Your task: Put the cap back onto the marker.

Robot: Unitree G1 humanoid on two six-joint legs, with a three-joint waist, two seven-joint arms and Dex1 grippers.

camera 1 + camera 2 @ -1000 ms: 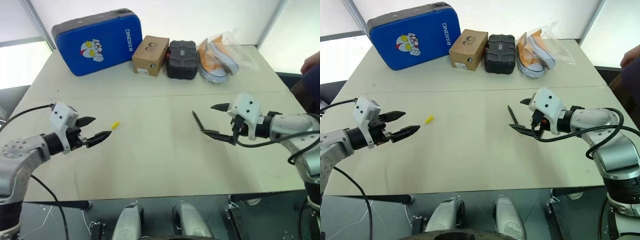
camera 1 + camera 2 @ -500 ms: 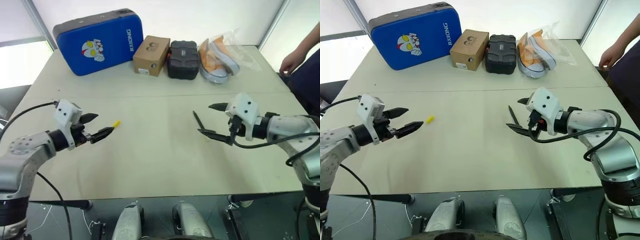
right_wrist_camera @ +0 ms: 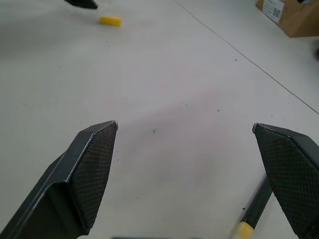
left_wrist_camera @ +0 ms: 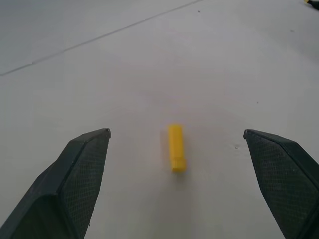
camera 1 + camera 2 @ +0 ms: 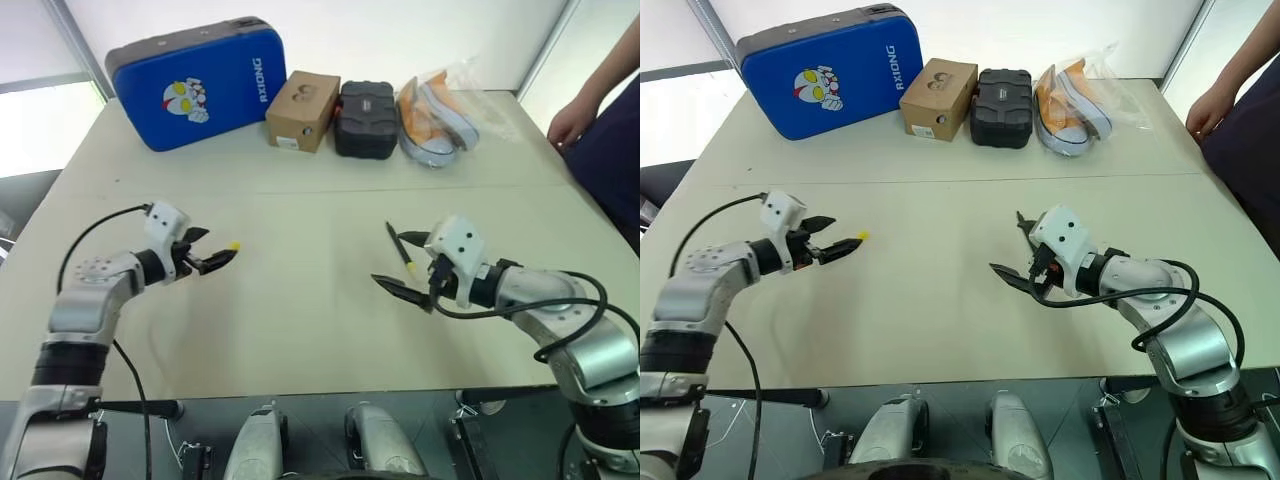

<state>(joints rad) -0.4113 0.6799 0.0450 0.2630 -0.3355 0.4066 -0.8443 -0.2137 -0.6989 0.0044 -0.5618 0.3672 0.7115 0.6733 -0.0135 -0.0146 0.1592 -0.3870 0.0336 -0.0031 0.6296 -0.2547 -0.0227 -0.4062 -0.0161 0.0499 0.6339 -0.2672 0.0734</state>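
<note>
The cap (image 4: 176, 148) is a short yellow cylinder lying on the pale table (image 5: 300, 320), left of the middle. My left gripper (image 5: 220, 245) is low over the table and open, and the cap (image 5: 234, 246) lies right at its fingertips, between the two in the left wrist view. The marker (image 5: 397, 242) is a thin black stick lying flat right of the middle, with a yellowish band on it (image 3: 242, 230). My right gripper (image 5: 390, 258) is open beside it, one finger on each side of its near end. Nothing is held.
Along the table's far edge stand a blue case (image 5: 195, 85), a cardboard box (image 5: 302, 110), a black case (image 5: 363, 118) and shoes in a clear bag (image 5: 435, 110). A person's hand and bare forearm (image 5: 590, 130) are at the far right.
My left gripper has gone forward and down to the cap. My right gripper has sunk and shifted left over the marker's near end. The person's arm has come further into view.
</note>
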